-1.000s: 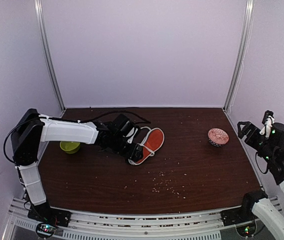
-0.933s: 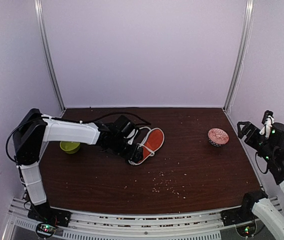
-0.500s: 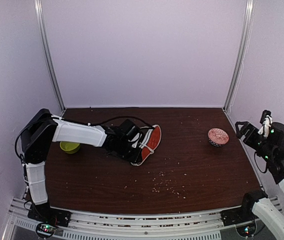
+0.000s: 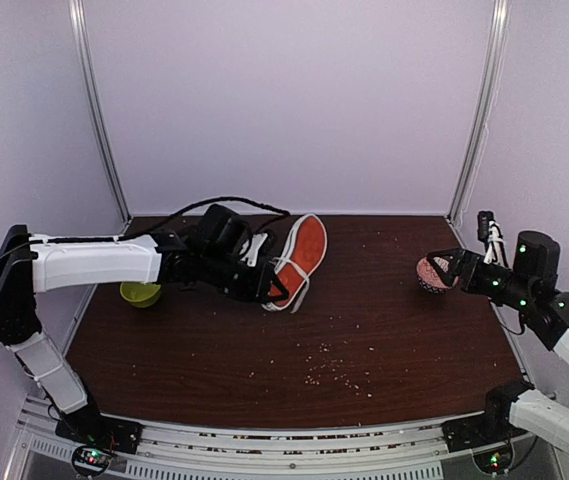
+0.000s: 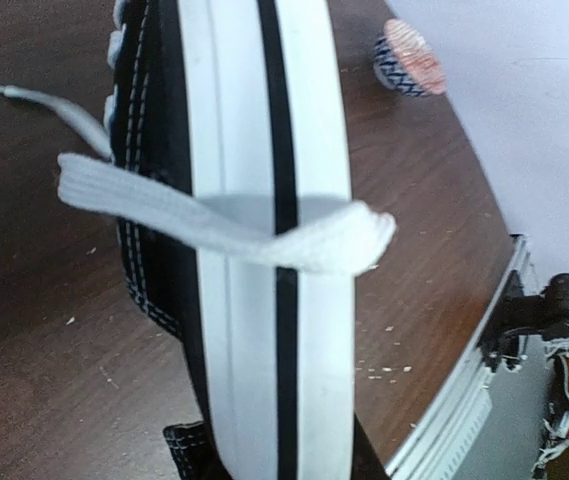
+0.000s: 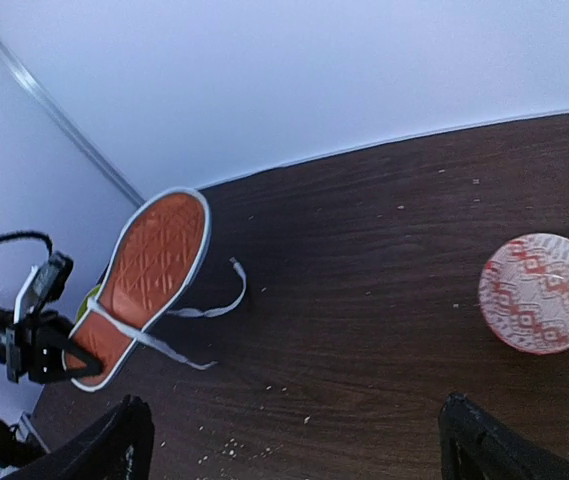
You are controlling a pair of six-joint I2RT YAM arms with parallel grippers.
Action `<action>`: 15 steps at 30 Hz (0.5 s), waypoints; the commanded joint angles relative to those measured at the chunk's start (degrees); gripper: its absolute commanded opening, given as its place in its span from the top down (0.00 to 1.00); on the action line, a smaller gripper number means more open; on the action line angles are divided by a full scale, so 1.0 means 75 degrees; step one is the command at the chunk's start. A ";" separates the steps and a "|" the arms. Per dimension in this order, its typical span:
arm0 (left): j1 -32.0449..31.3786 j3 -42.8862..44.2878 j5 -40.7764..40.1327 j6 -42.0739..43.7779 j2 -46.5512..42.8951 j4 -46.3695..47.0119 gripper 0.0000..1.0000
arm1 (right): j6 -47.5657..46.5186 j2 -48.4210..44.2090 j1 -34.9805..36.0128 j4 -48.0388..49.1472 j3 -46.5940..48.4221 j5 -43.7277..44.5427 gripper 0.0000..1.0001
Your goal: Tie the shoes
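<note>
The shoe [image 4: 300, 252] is a black canvas sneaker tipped up on its side, its orange-red sole [image 6: 151, 272] facing right. My left gripper [image 4: 270, 286] is shut on its heel end, with one finger showing across the sole. In the left wrist view the white rubber edging [image 5: 264, 200] with a black stripe fills the middle, and a white lace [image 5: 224, 228] crosses it. A loose lace end [image 6: 216, 301] hangs above the table. My right gripper [image 6: 302, 450] is open and empty, hovering far to the right of the shoe.
A red patterned bowl [image 6: 541, 293] sits on the table under my right arm. A green bowl [image 4: 140, 293] stands at the left behind my left arm. Crumbs [image 4: 330, 370] are scattered across the front middle. A black cable [image 4: 226, 203] arches over the left wrist.
My left gripper has closed on the shoe's heel and raised it, turning the sole upright toward the right. My right arm has swung in leftward over the red bowl.
</note>
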 commanded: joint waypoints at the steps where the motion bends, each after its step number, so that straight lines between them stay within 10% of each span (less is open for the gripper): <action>1: 0.0005 0.0569 0.1141 0.0035 -0.0765 0.0713 1.00 | -0.0421 0.0566 0.1367 0.0418 0.0672 -0.0269 0.00; 15: -0.0041 0.0902 0.2244 -0.0117 -0.2090 0.0080 1.00 | -0.0621 0.3407 0.4664 0.4060 0.0804 0.0451 0.03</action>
